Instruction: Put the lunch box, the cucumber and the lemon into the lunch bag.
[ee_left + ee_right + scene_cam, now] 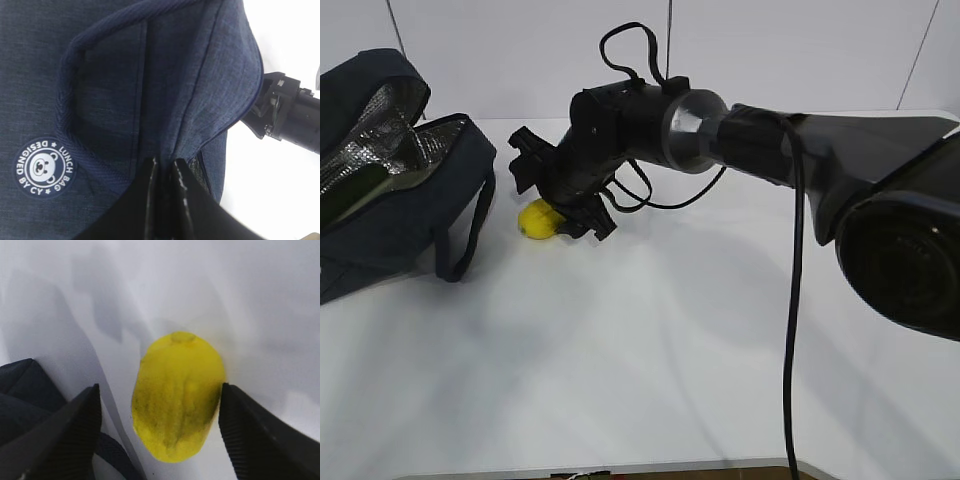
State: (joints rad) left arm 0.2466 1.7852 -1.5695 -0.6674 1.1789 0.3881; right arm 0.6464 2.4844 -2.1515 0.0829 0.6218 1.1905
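Right end effector [160, 425] is sitting wide open around the lemon [177, 395], one finger [65, 432] on each side. In the right wrist view the right finger looks touching or just beside the lemon's flank; the left one is showing a clear gap. No grip yet. Lemon is lying on the white worktop [670, 350], just right of the bag [390, 190], near a hanging handle loop [470, 235]; in the exterior view the end effector is partly covering it.

Left end effector [165, 172] is clenched, fingers pressed together on the bag's navy fabric edge, right at its rim by the zipper line. It is pinching the fabric there. The bag is gaping open at the top, foil lining [380, 140] showing. Something dark green is sitting inside; can't tell what it is.
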